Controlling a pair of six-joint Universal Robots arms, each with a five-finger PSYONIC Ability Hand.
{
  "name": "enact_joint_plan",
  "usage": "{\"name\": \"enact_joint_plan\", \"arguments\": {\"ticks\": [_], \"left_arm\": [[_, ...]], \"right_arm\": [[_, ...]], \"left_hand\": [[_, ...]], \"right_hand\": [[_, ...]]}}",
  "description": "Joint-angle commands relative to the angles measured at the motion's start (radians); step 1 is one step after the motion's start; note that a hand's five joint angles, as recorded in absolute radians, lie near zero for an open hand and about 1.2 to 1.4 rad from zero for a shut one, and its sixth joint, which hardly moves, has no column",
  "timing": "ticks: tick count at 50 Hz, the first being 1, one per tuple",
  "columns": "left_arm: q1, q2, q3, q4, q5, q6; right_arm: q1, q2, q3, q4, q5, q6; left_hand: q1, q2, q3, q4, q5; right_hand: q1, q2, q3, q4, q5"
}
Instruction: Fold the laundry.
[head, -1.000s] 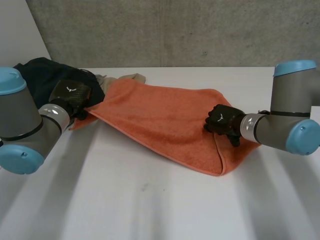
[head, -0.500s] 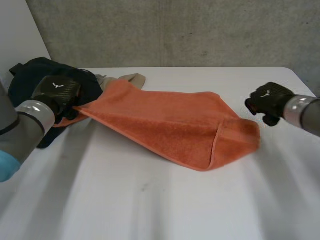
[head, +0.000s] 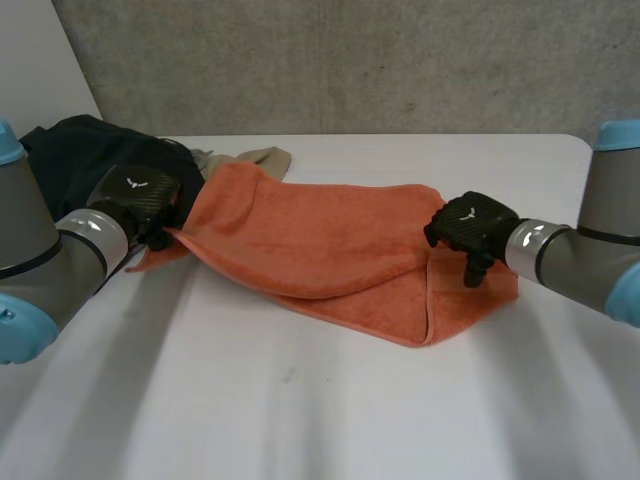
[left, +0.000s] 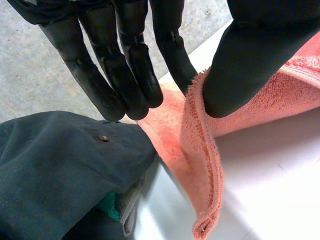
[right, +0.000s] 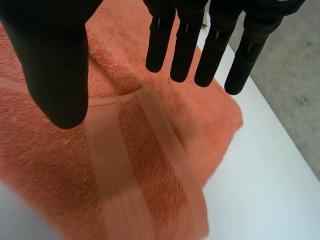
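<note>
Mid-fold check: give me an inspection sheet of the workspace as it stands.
Surface: white table, laundry on its far half.
Job's things: orange towel, partly folded, lying across the table; dark garment heaped at its left end; beige cloth peeking out behind.
Clutter: nothing seen.
Hands: left hand pinches the towel's edge beside the dark garment, thumb against straight fingers; right hand open, fingers straight, over the towel's folded right end.
Cables: nothing seen.
Surroundings: concrete wall behind the table.
</note>
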Motion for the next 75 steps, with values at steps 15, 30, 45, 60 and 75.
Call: {"name": "enact_joint_plan", "arguments": {"ticks": [15,30,45,60,75], "left_arm": [[0.022,0.01,-0.004,-0.001,-0.005,0.0],[0.068,0.163,-0.107,-0.291,-0.002,0.154],[0.063,0.099,-0.058,-0.512,0.048,0.336],[0.069,-0.036,-0.041,-0.29,0.051,0.16],[0.036,-0.153,-0.029,-0.198,0.035,0.171]], "right_arm": [[0.019,0.149,-0.14,-0.007,0.123,-0.125],[-0.311,-0.27,0.141,0.442,0.035,-0.303],[-0.382,-0.207,0.144,0.599,0.06,-0.377],[-0.322,-0.086,0.086,0.106,0.017,0.244],[-0.308,-0.017,0.058,-0.079,0.181,0.388]], "left_hand": [[0.12,0.125,0.123,0.12,0.119],[0.261,0.266,0.264,0.261,0.26],[0.185,0.19,0.188,0.185,0.183],[-0.717,-0.712,-0.713,-0.717,-0.718],[-0.714,-0.709,-0.711,-0.714,-0.715]], "right_hand": [[0.826,0.832,0.831,0.831,0.859],[0.826,0.832,0.831,0.831,0.859],[0.826,0.832,0.831,0.831,0.859],[0.826,0.832,0.831,0.831,0.859],[0.826,0.832,0.831,0.831,0.859]]}}
